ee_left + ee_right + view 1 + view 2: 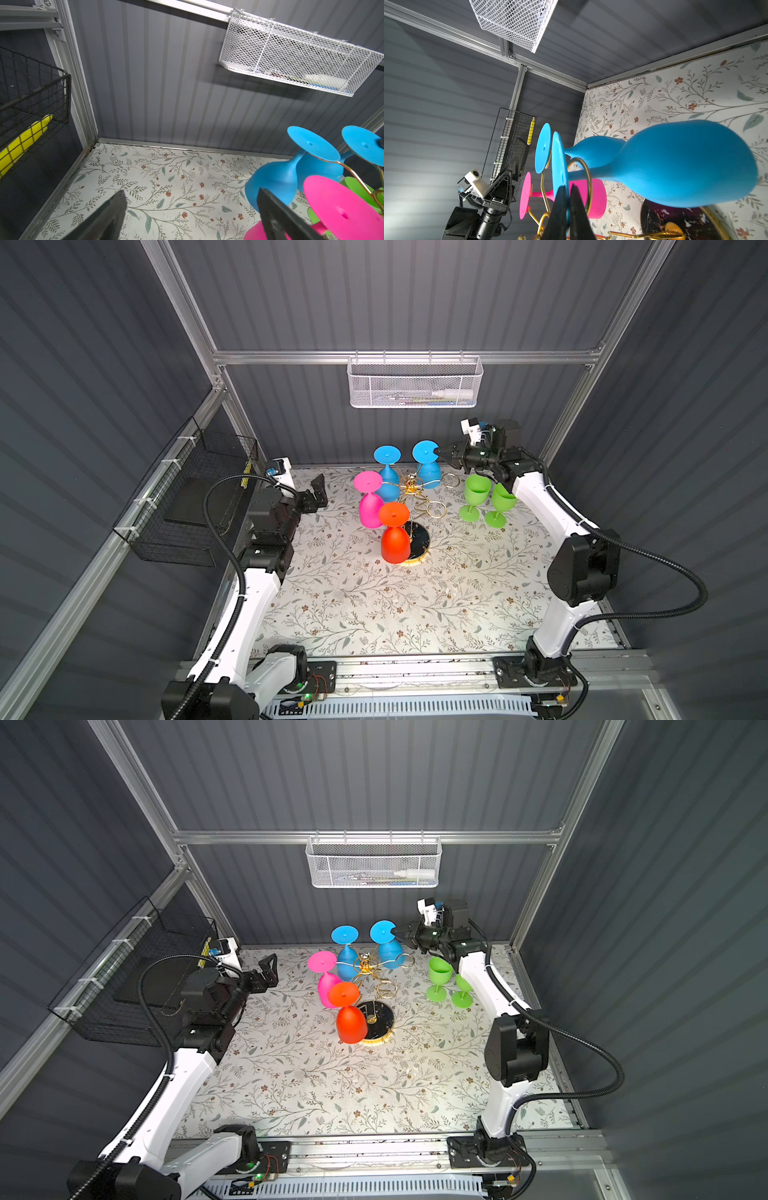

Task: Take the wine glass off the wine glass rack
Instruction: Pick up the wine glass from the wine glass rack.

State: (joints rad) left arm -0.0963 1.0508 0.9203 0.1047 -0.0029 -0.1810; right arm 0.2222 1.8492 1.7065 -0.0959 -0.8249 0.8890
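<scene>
Dark grey ribbed walls (415,294) on 3 sides, framed in aluminium rails (291,357). Floor: white floral-print mat (374,605), brightly lit. White mesh basket (374,385) hangs on the back rail; black wire basket (174,547) on a side wall.

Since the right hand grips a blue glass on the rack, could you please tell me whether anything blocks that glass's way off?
Yes: beside the right hand, a gold ring of the rack lies just under the foot of the blue glass, and two green glasses stand on the table beyond.
</scene>
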